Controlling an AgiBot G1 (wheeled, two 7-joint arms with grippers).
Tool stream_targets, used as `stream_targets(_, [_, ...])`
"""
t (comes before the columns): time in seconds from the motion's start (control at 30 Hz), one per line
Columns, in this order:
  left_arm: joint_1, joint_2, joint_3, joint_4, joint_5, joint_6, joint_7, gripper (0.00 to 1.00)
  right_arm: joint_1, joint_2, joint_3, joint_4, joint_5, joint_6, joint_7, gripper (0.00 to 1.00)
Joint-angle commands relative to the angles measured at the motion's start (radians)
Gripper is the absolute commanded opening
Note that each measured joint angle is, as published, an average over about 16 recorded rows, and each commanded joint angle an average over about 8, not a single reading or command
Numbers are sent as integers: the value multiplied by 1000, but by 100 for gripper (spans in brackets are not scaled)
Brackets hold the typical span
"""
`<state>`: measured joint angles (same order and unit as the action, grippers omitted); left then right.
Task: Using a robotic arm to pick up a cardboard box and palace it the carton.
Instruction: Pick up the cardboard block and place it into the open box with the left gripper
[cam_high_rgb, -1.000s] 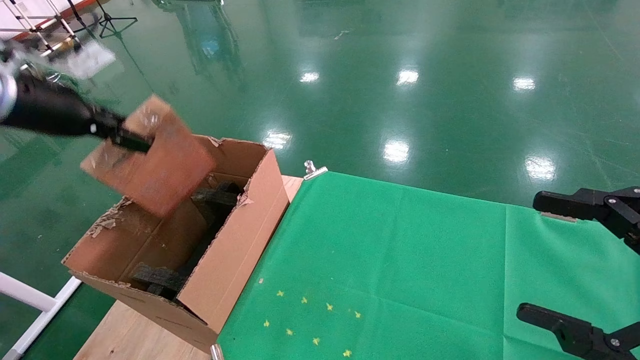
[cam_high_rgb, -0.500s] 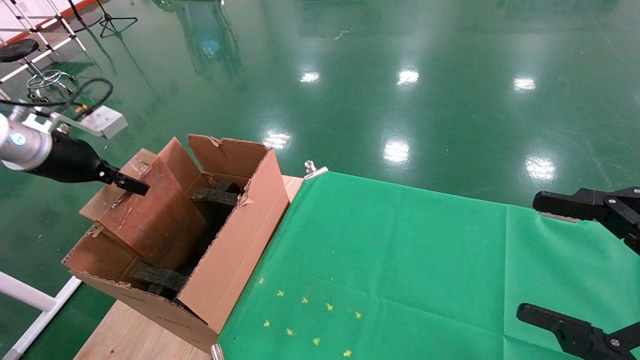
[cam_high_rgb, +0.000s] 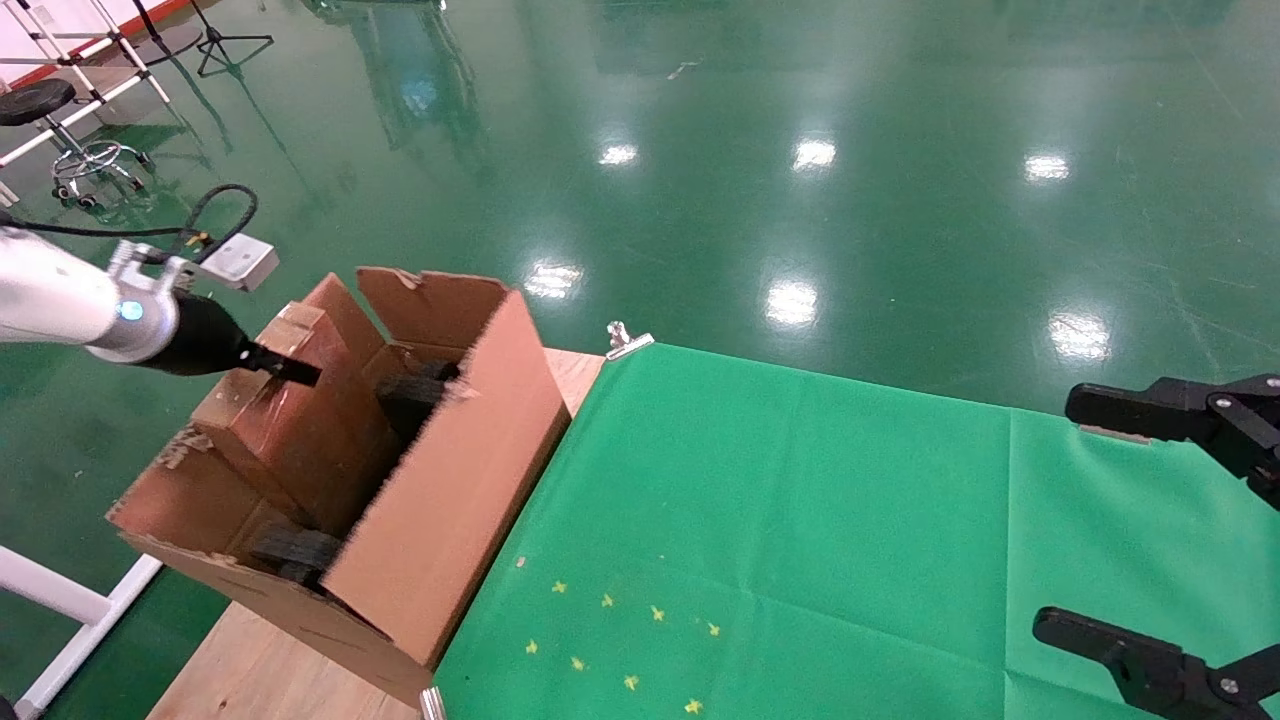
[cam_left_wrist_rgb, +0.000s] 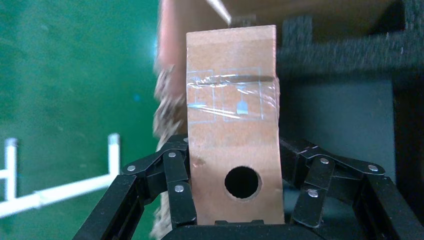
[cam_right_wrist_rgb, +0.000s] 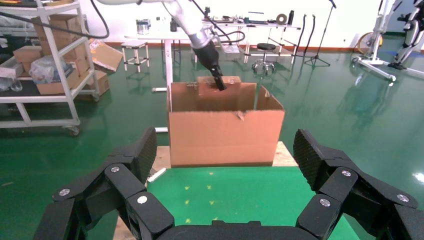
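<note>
The robotic arm (cam_high_rgb: 50, 300), white with a blue light ring, reaches in from the left. Its left gripper (cam_high_rgb: 290, 372) is shut on the cardboard box (cam_high_rgb: 300, 430), which stands tilted inside the carton (cam_high_rgb: 440, 540) against its far-left side. The left wrist view shows the taped box (cam_left_wrist_rgb: 232, 125) with its round hole (cam_left_wrist_rgb: 242, 182) between the closed fingers (cam_left_wrist_rgb: 175, 170). Black foam pieces (cam_high_rgb: 415, 390) lie in the carton beside the box. My right gripper (cam_high_rgb: 1055, 512) is open and empty, parked at the right; from it the carton (cam_right_wrist_rgb: 225, 135) and box top (cam_right_wrist_rgb: 210, 82) show.
A green cloth (cam_high_rgb: 800, 520) covers the wooden table (cam_high_rgb: 250, 670), held by a metal clip (cam_high_rgb: 625, 340). The carton stands at the table's left end. A white frame rail (cam_high_rgb: 60, 600) and glossy green floor lie beyond the left edge.
The left gripper brought the cardboard box down from above the carton into it. The carton shifted slightly to the left. The right gripper has not moved.
</note>
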<state>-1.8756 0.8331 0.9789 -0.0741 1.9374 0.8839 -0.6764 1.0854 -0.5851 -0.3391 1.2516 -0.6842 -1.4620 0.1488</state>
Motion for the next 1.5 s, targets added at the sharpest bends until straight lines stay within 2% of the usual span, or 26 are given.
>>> stream_targets(0.03, [23,19,-3,21,-2,-65,-7,0,0,0,0,0,0,0,0,100])
stream_targets(0.23, [64,40,-7,53,-9,-86,-8,0,0,0,0,0,0,0,0,100])
stream_targets(0.67, [107,31,-23,94,-32,82,5,0,0,0,0,0,0,0,0,100])
stream_targets(0.7, [109,28,-26,95,-36,92,5,2,0,0,0,0,0,0,0,100])
stream_targets(0.93, [107,13,-42,96,-58,134,10,90,0,0,0,0,0,0,0,100])
stream_targets(0.97, [106,12,-43,96,-59,135,11,100,0,0,0,0,0,0,0,100])
stream_targets(1.5, [109,14,-41,95,-57,142,10,100,0,0,0,0,0,0,0,100])
